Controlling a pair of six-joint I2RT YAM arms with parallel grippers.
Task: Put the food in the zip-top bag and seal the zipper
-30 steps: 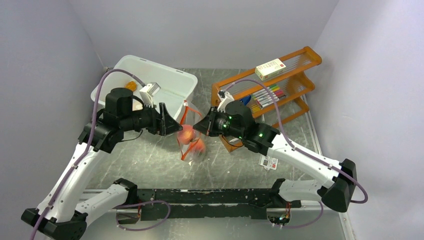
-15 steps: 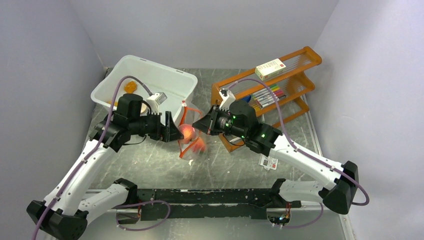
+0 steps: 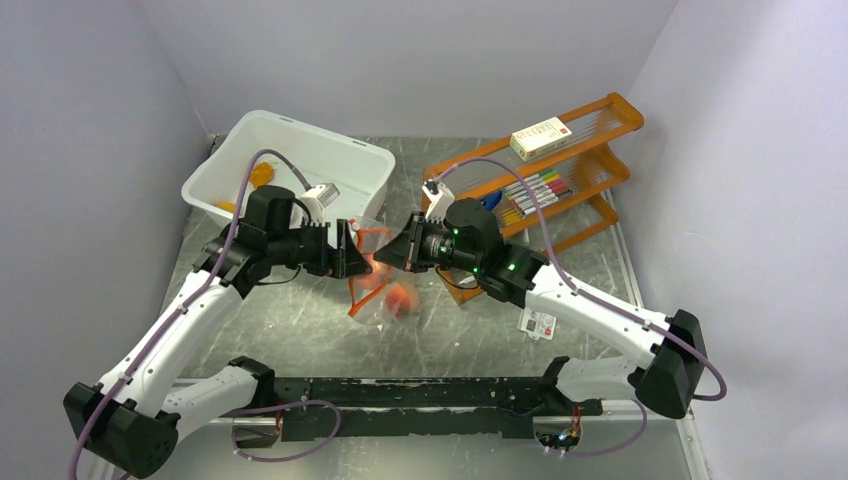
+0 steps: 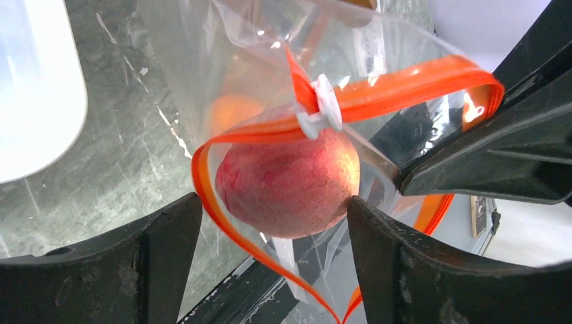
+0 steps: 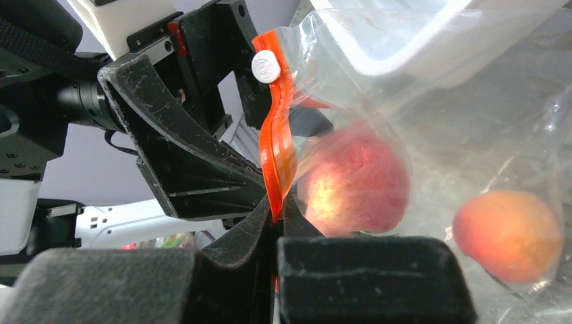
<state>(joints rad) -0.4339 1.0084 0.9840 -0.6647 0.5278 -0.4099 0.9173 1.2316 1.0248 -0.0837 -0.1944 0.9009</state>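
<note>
Left gripper (image 3: 352,262) lowered; jaws wide, peach (image 4: 289,182) straight ahead between its fingers (image 4: 168,250), in zip-top bag (image 5: 472,135) mouth; right gripper (image 5: 276,226) pinching zipper (image 5: 278,155).

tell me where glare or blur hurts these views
Left wrist: the white tub is blown out, the zip-top bag film throws glints, the peach is sharp. Right wrist: the right gripper pads are soft, a hot spot sits on the peach. Top external: even light, no blur.
</note>
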